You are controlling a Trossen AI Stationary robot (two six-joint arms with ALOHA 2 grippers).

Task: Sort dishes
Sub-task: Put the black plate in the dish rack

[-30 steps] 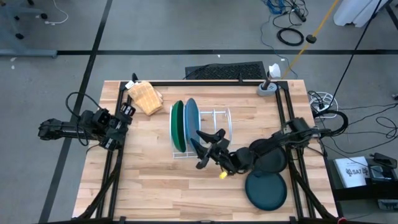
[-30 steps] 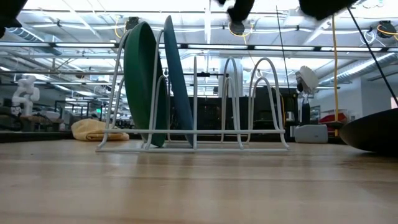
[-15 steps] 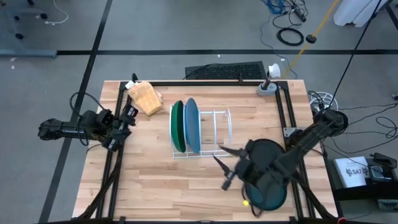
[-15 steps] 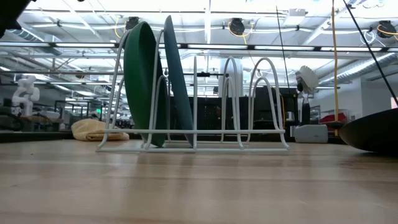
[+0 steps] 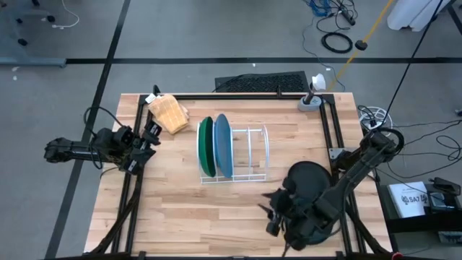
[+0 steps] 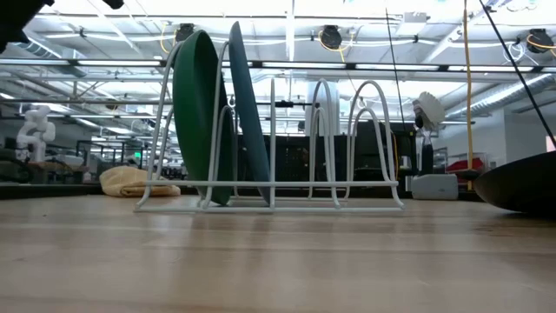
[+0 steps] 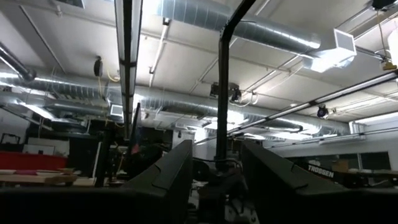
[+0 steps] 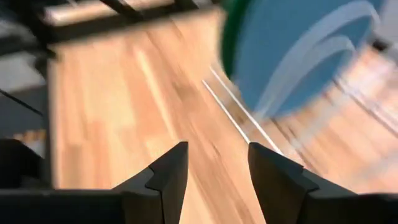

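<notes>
1. Since the earlier frames, the right gripper [image 5: 274, 213] has been drawn back from beside the rack toward the table's near right area; it is now seen in the high view well above the wood, just beside the stacked small plates.
2. Its fingers [image 8: 168, 174] are seen parted in the right wrist view, with bare tabletop between them and nothing held.
3. The black plate [image 5: 309, 180] lies flat on the table [image 5: 180, 209], just behind and to the right of this gripper; most of its face is visible.
4. The dark-teal plate [image 5: 321, 232] lies near the front right corner and is largely covered by the right arm; only an edge is made out.
5. The green plate [image 5: 206, 146] and the light-blue plate [image 5: 223, 144] stand on edge, side by side, in the left-hand slots of the white wire rack [image 5: 253, 155]. They are well apart from the right gripper, across open wood.
6. In the low view the same two plates are seen upright and leaning slightly; the rack's remaining slots hold nothing.
7. A tan woven object [image 5: 168, 113] lies near the table's far left corner, clear of both arms.
8. The left gripper [image 5: 148, 136] is held at the table's left edge, pointed upward; its fingers [image 7: 168, 177] are seen apart against the ceiling, holding nothing.
9. The rack wires stand between the upright plates and the right gripper's side.
</notes>
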